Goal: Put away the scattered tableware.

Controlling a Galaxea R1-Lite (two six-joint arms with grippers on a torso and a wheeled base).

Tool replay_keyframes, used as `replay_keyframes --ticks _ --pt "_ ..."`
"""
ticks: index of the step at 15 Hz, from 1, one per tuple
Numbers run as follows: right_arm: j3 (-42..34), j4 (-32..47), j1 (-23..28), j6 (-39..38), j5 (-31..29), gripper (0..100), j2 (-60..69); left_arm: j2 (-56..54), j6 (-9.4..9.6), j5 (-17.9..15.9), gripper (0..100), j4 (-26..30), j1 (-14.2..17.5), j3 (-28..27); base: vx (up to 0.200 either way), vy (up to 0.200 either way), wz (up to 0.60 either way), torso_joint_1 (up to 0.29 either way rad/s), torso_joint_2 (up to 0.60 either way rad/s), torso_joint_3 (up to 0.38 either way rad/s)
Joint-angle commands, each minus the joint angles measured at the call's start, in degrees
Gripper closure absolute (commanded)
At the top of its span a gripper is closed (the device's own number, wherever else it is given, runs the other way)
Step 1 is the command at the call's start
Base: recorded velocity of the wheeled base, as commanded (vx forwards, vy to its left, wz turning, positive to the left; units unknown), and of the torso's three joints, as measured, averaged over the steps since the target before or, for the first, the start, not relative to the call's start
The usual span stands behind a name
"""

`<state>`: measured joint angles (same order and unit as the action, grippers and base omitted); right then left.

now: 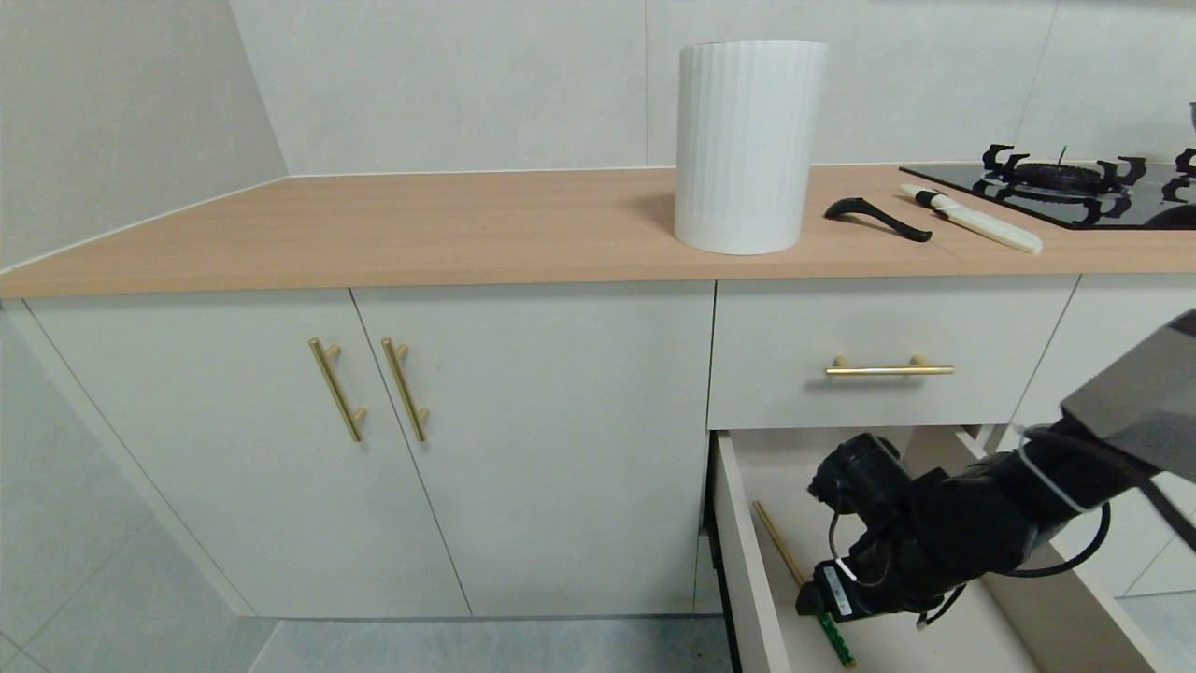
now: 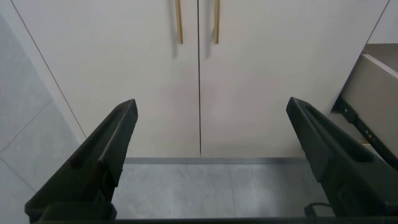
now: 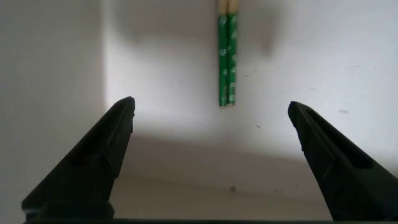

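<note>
Kitchen corner with pale tiled walls above a long wooden countertop point(image 1: 420, 224). Far left, below the counter, 2 white cabinet doors point(image 1: 234, 449), both shut, each with 1 brass handle point(image 1: 336, 390) near the shared seam. Facing those doors low down, close to the grey floor point(image 2: 186, 193), the left gripper point(image 2: 211, 104), fingers spread wide with nothing between them.

Further right on the counter, a tall white ribbed canister point(image 1: 747, 145), upright. Near it a black curved utensil point(image 1: 876, 218), then a white knife point(image 1: 972, 218) lying flat, then a black gas hob point(image 1: 1056, 192) at the far right edge.

Under the canister and knife, 1 closed drawer point(image 1: 888, 318) with a brass bar point(image 1: 889, 370). Directly beneath, an open drawer point(image 1: 743, 561), well out from the cabinet front. On its floor, close along the left wall, 2 chopsticks point(image 1: 780, 547) side by side (wooden, with green ends toward the drawer front). Above them, inside the drawer, the right gripper point(image 3: 211, 106), jaws released and gripping nothing, the green ends lying apart from both fingers, roughly midway.
</note>
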<state>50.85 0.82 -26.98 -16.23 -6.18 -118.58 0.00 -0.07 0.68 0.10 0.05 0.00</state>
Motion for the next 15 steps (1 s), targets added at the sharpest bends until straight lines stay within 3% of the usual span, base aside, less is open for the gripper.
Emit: replay_keyframes --ticks 1,7,12,15 --pt "-1.36 -0.03 0.70 0.23 -3.75 0 12.32 0.09 -0.01 0.02 0 -0.01 0.04 0.00 0.000 0.000 0.00 0.000 0.00 0.000" --pt "-1.36 -0.20 2.98 2.25 -9.90 0 24.36 0.09 -0.01 0.02 0 -0.01 0.04 0.00 0.000 0.000 0.00 0.000 0.00 0.000" --pt "-1.28 -0.20 3.07 3.48 -10.78 0 30.86 0.09 -0.01 0.02 0 -0.01 0.04 0.00 0.000 0.000 0.00 0.000 0.00 0.000" --pt "-1.36 -0.20 3.25 4.27 -10.87 0 32.01 0.09 -0.01 0.02 0 -0.01 0.04 0.00 0.000 0.000 0.00 0.049 -0.24 -0.216"
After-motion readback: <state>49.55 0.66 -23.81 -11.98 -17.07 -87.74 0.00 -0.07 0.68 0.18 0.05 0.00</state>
